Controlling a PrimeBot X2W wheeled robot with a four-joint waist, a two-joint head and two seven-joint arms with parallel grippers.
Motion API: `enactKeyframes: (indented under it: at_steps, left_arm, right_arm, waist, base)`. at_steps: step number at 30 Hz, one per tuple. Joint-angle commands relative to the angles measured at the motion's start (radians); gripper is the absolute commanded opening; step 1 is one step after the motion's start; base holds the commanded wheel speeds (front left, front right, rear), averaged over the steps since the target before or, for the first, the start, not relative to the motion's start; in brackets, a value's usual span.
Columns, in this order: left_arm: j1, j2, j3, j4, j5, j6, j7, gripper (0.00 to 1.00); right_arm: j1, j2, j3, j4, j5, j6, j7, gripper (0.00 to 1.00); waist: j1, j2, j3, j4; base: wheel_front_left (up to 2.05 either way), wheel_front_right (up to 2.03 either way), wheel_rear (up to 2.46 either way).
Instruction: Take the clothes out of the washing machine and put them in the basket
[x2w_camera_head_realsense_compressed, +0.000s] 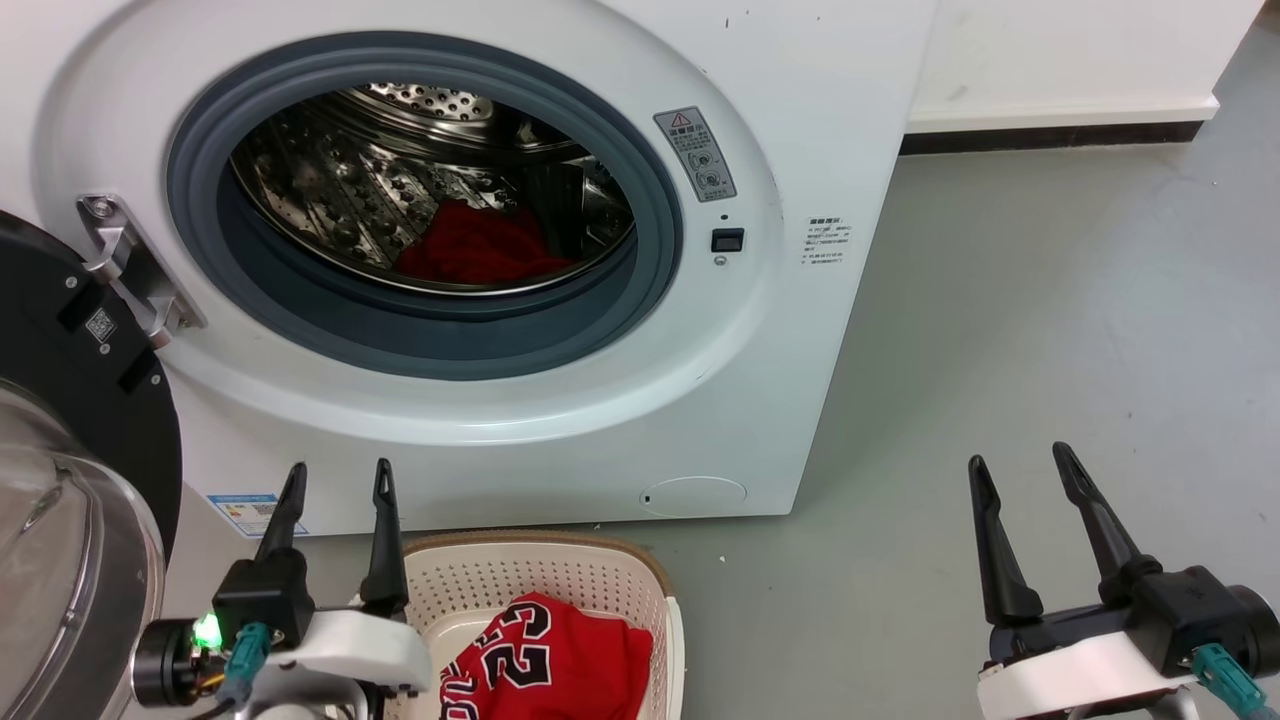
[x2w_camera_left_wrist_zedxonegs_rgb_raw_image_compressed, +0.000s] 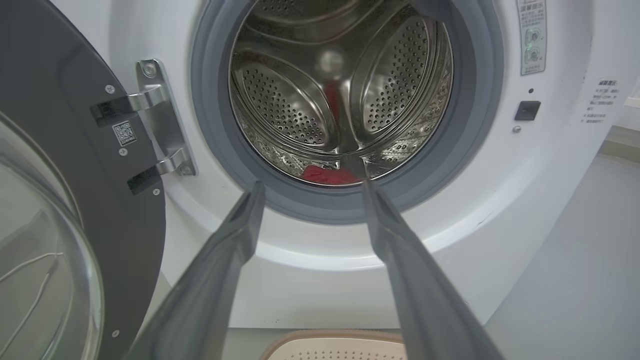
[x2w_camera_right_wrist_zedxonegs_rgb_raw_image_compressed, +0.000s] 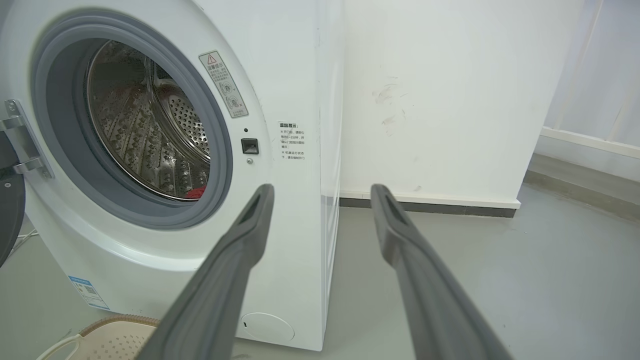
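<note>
The white washing machine (x2w_camera_head_realsense_compressed: 600, 420) stands with its glass door (x2w_camera_head_realsense_compressed: 70, 480) swung open to the left. Red clothes (x2w_camera_head_realsense_compressed: 478, 245) lie at the bottom of the steel drum; a strip of red clothes (x2w_camera_left_wrist_zedxonegs_rgb_raw_image_compressed: 327, 175) peeks over the grey ring, and a red scrap (x2w_camera_right_wrist_zedxonegs_rgb_raw_image_compressed: 197, 192) shows in the right wrist view. A red jersey (x2w_camera_head_realsense_compressed: 545, 660) with black-and-white numbers lies in the cream basket (x2w_camera_head_realsense_compressed: 560, 570) on the floor before the machine. My left gripper (x2w_camera_head_realsense_compressed: 338, 478) is open and holds nothing, just left of the basket. My right gripper (x2w_camera_head_realsense_compressed: 1020, 462) is open and holds nothing, over the floor right of the machine.
Grey floor (x2w_camera_head_realsense_compressed: 1050, 320) stretches to the right of the machine. A white wall with a dark skirting (x2w_camera_head_realsense_compressed: 1050, 135) runs behind it. The open door and its metal hinge (x2w_camera_head_realsense_compressed: 130, 265) crowd the left side.
</note>
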Motion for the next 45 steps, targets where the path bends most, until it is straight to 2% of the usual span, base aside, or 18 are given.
enactKeyframes:
  at_steps: [1,6,12,18,24,30,38,45]
  left_arm:
    - [-0.025,-0.006,0.015,-0.008,0.012,-0.011,-0.002,1.0]
    - [-0.126,0.0,0.051,0.041,0.028,-0.054,-0.002,1.0]
    - [-0.335,0.035,0.083,0.162,0.037,-0.104,-0.002,1.0]
    - [-0.574,0.079,0.089,0.332,0.038,-0.137,-0.002,1.0]
    - [-0.825,0.149,0.076,0.529,0.047,-0.157,0.01,1.0]
    - [-1.058,0.243,0.047,0.653,0.063,-0.179,0.095,1.0]
    - [-1.295,0.3,0.025,0.788,0.039,-0.193,0.247,1.0]
    - [-1.471,0.323,-0.017,0.895,0.018,-0.197,0.407,1.0]
  right_arm:
    - [-0.005,0.001,0.003,-0.004,0.001,-0.001,-0.002,1.0]
    - [-0.036,0.001,0.008,-0.015,0.007,-0.001,-0.002,1.0]
    - [-0.098,0.001,0.01,-0.031,0.016,-0.001,-0.002,1.0]
    - [-0.156,0.001,0.0,-0.05,0.038,-0.001,-0.002,1.0]
    - [-0.216,0.001,0.006,-0.065,0.071,-0.001,-0.002,1.0]
    - [-0.278,0.002,-0.001,-0.091,0.116,-0.001,-0.002,1.0]
    - [-0.324,0.002,-0.011,-0.111,0.148,-0.001,-0.002,1.0]
    - [-0.352,0.001,-0.009,-0.132,0.177,-0.001,-0.002,1.0]
  waist:
    - [0.0002,0.0,0.008,-0.006]
    - [0.0002,0.0,0.055,-0.023]
    - [0.0002,0.0,0.16,-0.069]
    - [0.0002,0.0,0.28,-0.112]
    - [0.0002,0.0,0.403,-0.161]
    - [0.0002,0.0,0.528,-0.21]
    - [0.0002,0.0,0.639,-0.235]
    - [0.0002,0.0,0.722,-0.25]
  base:
    - [0.0,0.0,0.0]
    - [0.0,0.0,0.0]
    - [0.0,0.0,0.0]
    - [0.0,0.0,0.0]
    - [0.0,0.0,0.0]
    - [0.0,0.0,0.0]
    - [0.0,0.0,0.0]
    - [0.0,0.0,0.0]
